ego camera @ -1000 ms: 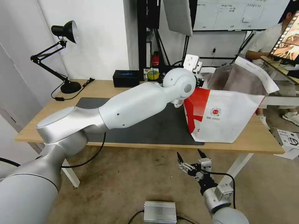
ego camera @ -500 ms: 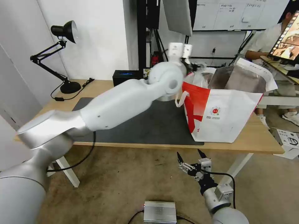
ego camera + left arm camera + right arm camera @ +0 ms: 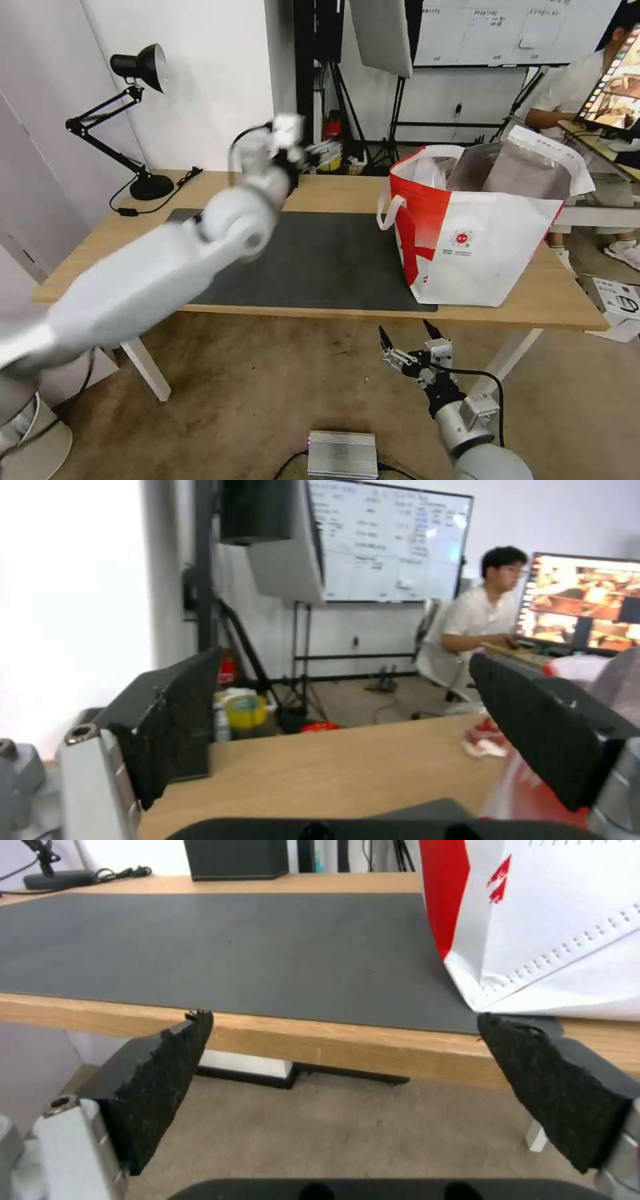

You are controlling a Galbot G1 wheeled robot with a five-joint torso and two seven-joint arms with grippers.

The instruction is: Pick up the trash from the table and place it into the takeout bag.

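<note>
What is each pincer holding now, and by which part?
Nothing: the left pincer is open and empty above the light wood table; the right pincer is open below its edge.

surfaces and finishes in front of you

your table [image 3: 333, 190] is pale wood with a smooth face, topped by a matt dark grey mat [image 3: 320, 260]. the takeout bag [image 3: 480, 247] looks like soft woven fabric outside, with a shiny crinkled foil lining. your left gripper [image 3: 347, 730] and right gripper [image 3: 347, 1090] carry rough, matt black pads [image 3: 160, 1085] on glossy silver metal fingers
</note>
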